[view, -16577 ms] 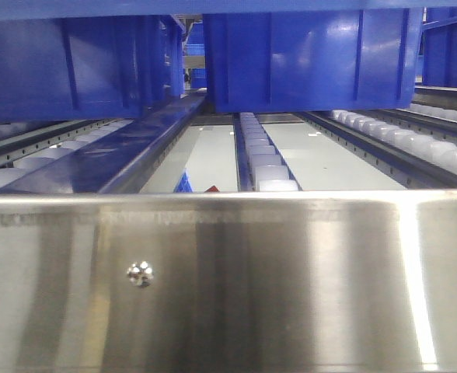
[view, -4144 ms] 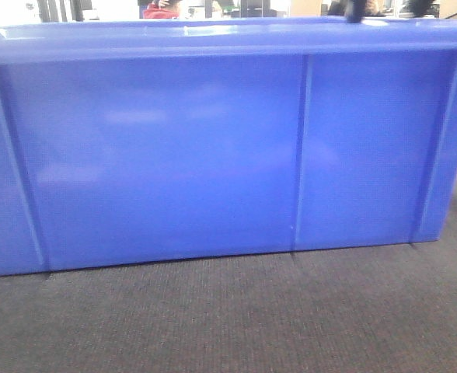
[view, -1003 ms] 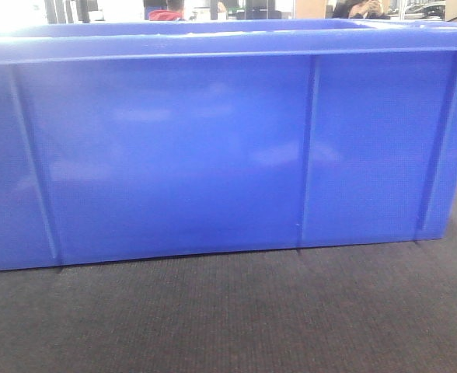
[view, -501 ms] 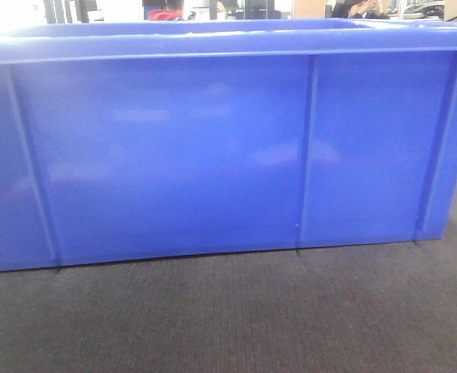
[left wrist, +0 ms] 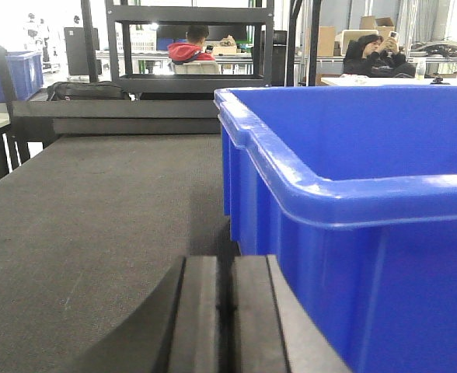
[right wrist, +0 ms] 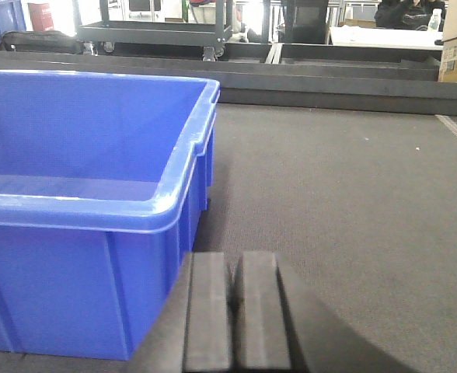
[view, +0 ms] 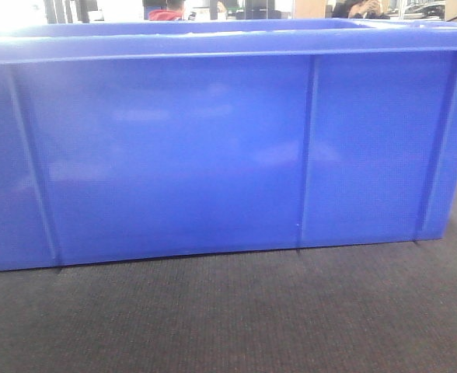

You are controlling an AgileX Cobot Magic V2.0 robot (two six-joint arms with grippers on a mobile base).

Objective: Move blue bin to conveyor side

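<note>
Front view: the blue bin [view: 213,148] stands upright on the conveyor [view: 236,311], its long ribbed wall filling the frame and its base resting flat on the dark woven belt. No gripper appears here.

Left wrist view: the left gripper [left wrist: 230,311] sits low at the bottom edge, just beside the bin's left corner and outside its wall. Its two dark fingers [left wrist: 200,311] are pressed together with nothing between them. The bin's rim [left wrist: 291,167] runs away from the camera; bare belt lies to the left. A shelving cart [left wrist: 190,47] and seated people [left wrist: 188,48] stand beyond the belt.

Right wrist view: the right gripper [right wrist: 231,318] is likewise closed on nothing, placed just beside the bin's right corner, apart from the rim. The bin looks empty.

Judgement: the bin rests on the belt with both grippers free of it, so the transfer appears essentially complete; at most, withdrawal of the arms remains.
</note>
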